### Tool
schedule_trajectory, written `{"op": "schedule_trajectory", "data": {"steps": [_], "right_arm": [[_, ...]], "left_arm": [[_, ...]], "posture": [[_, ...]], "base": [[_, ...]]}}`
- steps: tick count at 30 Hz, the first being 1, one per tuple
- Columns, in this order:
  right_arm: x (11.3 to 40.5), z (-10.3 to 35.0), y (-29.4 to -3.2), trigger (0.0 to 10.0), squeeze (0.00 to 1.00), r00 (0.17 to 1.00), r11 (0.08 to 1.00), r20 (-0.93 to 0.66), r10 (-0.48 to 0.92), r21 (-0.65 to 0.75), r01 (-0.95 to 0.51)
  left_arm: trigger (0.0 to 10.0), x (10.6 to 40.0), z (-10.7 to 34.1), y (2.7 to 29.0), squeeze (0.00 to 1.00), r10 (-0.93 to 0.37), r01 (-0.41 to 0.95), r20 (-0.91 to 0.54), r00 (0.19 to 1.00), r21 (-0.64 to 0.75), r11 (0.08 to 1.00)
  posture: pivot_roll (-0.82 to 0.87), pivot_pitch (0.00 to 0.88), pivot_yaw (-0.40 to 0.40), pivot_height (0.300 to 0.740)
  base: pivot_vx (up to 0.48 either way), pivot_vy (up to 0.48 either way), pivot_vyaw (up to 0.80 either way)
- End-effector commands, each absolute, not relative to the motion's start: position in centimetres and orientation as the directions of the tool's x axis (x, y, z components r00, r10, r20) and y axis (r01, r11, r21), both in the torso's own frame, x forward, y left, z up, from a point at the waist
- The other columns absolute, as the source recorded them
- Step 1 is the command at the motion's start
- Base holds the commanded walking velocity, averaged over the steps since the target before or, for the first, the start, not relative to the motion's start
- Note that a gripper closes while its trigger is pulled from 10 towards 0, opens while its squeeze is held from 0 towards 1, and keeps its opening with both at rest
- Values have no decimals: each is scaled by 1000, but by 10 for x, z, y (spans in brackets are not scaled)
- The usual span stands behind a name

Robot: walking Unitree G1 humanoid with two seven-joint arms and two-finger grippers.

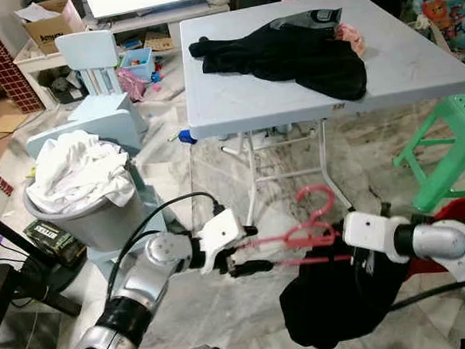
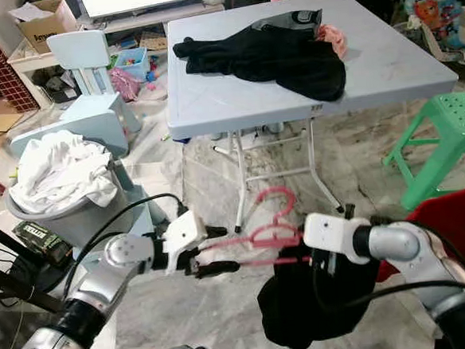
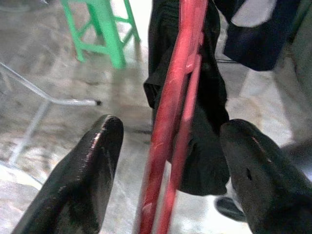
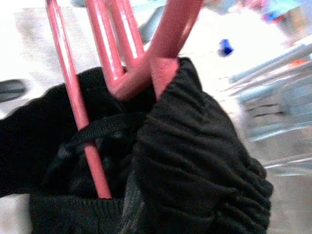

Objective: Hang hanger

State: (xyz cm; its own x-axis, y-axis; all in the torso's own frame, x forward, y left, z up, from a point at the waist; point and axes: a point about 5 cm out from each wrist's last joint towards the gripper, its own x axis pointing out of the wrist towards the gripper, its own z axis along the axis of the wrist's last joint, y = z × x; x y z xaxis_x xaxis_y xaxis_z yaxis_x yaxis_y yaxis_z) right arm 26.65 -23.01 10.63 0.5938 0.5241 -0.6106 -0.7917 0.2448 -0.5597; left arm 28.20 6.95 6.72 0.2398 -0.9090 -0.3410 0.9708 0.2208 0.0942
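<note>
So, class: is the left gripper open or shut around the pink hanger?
Open. The left gripper has its fingers spread either side of the pink hanger, with gaps showing.

The pink plastic hanger (image 1: 304,235) lies roughly level in the air above the floor, its hook (image 1: 318,196) curling upward. A black garment (image 1: 341,295) hangs bunched from its right end, sagging down. The hanger's bare left end reaches between the left claw's (image 1: 242,250) 2 fingers.
</note>
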Motion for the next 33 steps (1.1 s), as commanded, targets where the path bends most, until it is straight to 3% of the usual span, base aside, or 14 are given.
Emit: {"op": "schedule_trajectory", "data": {"steps": [1,10,18,33], "right_arm": [[276,122,-225,10000,0,640,254,-536,551,-623,-740],[288,147,-222,10000,0,706,185,-445,551,-760,-624],[290,150,-224,10000,0,724,156,-424,545,-797,-584],[288,143,-212,10000,0,695,137,-417,586,-794,-592]], "left_arm": [[0,295,72,76,0,-893,950,-328,309,142,277],[0,314,78,84,0,-845,902,-336,417,272,336],[0,325,85,90,0,-818,847,-274,506,336,412],[157,321,81,71,0,-846,861,-255,469,344,374]], "posture": [[-96,0,91,740],[-102,0,97,740],[-103,0,98,740],[-105,0,95,740]], "base": [[0,0,0],[0,0,0],[0,0,0],[0,0,0]]}}
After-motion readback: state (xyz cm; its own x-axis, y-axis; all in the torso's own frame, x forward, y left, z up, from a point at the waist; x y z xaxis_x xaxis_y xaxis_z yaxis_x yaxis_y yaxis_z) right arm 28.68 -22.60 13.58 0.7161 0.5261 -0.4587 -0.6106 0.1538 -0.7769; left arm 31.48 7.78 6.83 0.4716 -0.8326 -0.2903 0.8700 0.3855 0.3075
